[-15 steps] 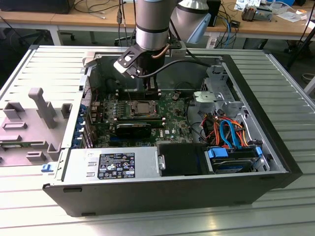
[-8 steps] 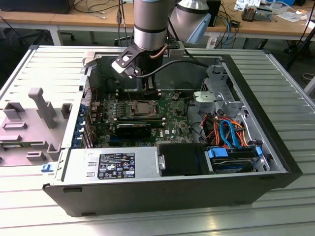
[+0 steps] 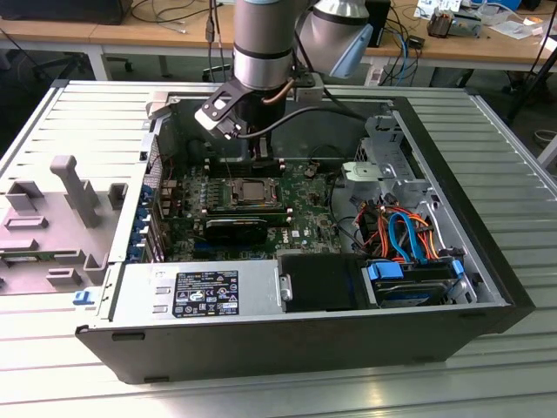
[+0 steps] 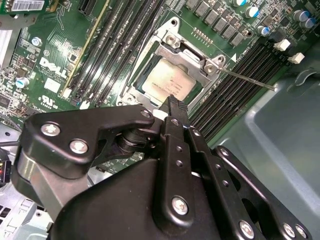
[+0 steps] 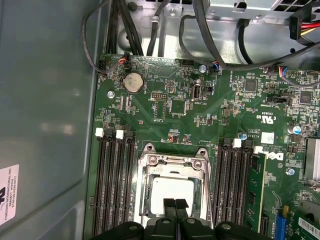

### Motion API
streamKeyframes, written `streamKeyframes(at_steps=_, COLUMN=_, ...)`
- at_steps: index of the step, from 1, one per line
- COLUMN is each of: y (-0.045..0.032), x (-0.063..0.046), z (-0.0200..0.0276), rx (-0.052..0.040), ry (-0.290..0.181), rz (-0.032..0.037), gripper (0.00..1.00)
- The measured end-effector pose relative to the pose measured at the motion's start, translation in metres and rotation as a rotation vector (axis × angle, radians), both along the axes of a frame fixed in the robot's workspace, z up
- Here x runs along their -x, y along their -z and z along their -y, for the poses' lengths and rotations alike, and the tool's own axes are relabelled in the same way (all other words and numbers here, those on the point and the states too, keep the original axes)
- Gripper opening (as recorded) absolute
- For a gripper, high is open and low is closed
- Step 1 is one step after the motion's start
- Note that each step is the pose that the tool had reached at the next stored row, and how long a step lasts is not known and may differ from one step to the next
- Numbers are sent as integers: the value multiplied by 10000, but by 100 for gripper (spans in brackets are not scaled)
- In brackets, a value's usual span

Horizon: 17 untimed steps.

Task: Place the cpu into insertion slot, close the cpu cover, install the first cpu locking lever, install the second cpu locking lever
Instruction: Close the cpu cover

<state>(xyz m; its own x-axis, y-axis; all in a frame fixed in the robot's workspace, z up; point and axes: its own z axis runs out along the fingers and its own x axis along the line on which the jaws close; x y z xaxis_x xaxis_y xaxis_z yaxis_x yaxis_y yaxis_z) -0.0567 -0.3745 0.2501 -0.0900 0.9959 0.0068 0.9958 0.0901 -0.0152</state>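
Note:
The cpu (image 5: 172, 191), a dull silver square, lies in the insertion slot (image 4: 131, 91) on the green board, and it is also visible under the arm in the exterior view (image 3: 252, 190). The cpu cover (image 5: 148, 176), a silver frame, lies flat around the chip (image 4: 167, 82). A thin metal locking lever (image 4: 247, 79) sticks out from one corner of the socket over the memory slots. My gripper (image 5: 175, 205) hangs just above the chip's near edge, its black fingertips (image 4: 176, 106) shut together with nothing between them. I cannot tell whether they touch the cover.
The socket sits inside an open computer case (image 3: 487, 261) with tall walls. Black memory slots (image 5: 114, 185) flank it on both sides. A power supply (image 3: 200, 292), drive bay and orange and blue cables (image 3: 405, 235) fill the front. Grey cables (image 5: 200, 30) run at the board's far edge.

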Motion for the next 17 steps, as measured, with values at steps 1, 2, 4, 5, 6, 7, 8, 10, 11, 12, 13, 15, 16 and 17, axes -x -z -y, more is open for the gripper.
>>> streamKeyframes(at_steps=1, y=8, x=0, z=0, rx=-1, ry=0, rz=0, gripper=11)
streamKeyframes(at_steps=2, y=8, x=1, z=0, rx=0, ry=0, rz=0, gripper=11)
streamKeyframes(at_steps=4, y=12, x=1, z=0, rx=0, ry=0, rz=0, gripper=11)
streamKeyframes(at_steps=5, y=13, x=2, z=0, rx=0, ry=0, rz=0, gripper=11)
streamKeyframes(at_steps=6, y=14, x=2, z=0, rx=0, ry=0, rz=-1, gripper=11)
streamKeyframes(at_steps=7, y=16, x=3, z=0, rx=0, ry=1, rz=0, gripper=11)
streamKeyframes(at_steps=8, y=17, x=4, z=0, rx=0, ry=0, rz=0, gripper=11)
streamKeyframes(at_steps=10, y=19, x=8, z=0, rx=0, ry=2, rz=-1, gripper=11)
streamKeyframes(at_steps=11, y=21, x=10, z=0, rx=0, ry=1, rz=0, gripper=11)
streamKeyframes(at_steps=12, y=22, x=11, z=0, rx=0, ry=0, rz=0, gripper=11)
streamKeyframes(at_steps=13, y=25, x=13, z=0, rx=0, ry=1, rz=0, gripper=11)
streamKeyframes(at_steps=15, y=27, x=17, z=0, rx=0, ry=0, rz=0, gripper=11)
streamKeyframes(at_steps=16, y=29, x=18, z=0, rx=-1, ry=1, rz=0, gripper=11)
streamKeyframes(at_steps=17, y=30, x=18, z=0, rx=0, ry=0, rz=0, gripper=11)
